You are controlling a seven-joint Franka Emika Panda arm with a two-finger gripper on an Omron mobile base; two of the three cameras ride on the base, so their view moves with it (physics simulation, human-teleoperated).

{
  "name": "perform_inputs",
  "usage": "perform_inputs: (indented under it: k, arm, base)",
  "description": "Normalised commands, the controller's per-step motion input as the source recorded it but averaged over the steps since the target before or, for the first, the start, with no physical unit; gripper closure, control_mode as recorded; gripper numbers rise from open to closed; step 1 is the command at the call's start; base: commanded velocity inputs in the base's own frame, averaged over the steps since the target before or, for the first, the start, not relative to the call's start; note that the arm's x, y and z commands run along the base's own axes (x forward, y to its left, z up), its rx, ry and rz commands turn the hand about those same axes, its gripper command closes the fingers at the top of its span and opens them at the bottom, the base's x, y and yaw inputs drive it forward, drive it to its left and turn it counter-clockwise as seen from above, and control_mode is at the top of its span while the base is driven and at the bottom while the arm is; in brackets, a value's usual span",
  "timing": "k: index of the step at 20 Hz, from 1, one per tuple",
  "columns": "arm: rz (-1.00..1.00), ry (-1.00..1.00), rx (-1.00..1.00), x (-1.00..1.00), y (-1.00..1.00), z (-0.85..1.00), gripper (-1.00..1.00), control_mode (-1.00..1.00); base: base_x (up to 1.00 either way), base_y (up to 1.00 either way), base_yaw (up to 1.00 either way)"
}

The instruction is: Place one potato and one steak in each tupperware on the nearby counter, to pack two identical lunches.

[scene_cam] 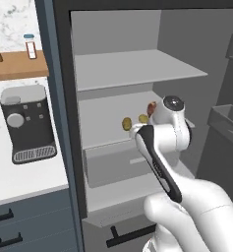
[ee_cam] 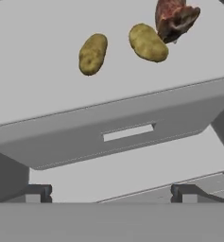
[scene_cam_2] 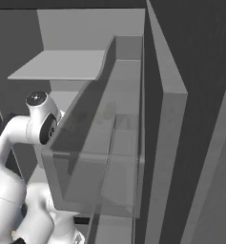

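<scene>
Two potatoes and one steak on the fridge shelf in front of my open gripper.

In my hand view I count two potatoes, the left potato (ee_cam: 92,53) and the right potato (ee_cam: 148,42), lying apart on the grey shelf (ee_cam: 47,90), with one reddish steak (ee_cam: 174,18) touching the right potato's far side. From the left base view the same potatoes (scene_cam: 127,123) and steak (scene_cam: 151,106) sit on the middle shelf of the open fridge (scene_cam: 137,69), just past my wrist. Below that shelf is one drawer (ee_cam: 127,133) with a slot handle. My gripper (ee_cam: 113,191) has its two fingertips (ee_cam: 38,191) spread wide apart, holding nothing. To the fridge's left, the counter (scene_cam: 19,177) carries one coffee machine (scene_cam: 27,123), and a wooden shelf (scene_cam: 17,66) above holds two bottles (scene_cam: 30,47).
</scene>
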Motion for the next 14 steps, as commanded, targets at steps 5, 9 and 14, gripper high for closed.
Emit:
perform_inputs:
  k: [5,9,14]
  arm:
    - [0.00,0.01,0.04,0.73,0.08,-0.04,-1.00,-1.00]
    - [0.00,0.01,0.01,0.75,0.18,-0.20,-1.00,-1.00]
    - [0.00,0.01,0.00,0.69,0.18,-0.19,-1.00,-1.00]
  base:
    - [0.00,0.00,0.00]
    - [0.00,0.00,0.00]
    - [0.00,0.00,0.00]
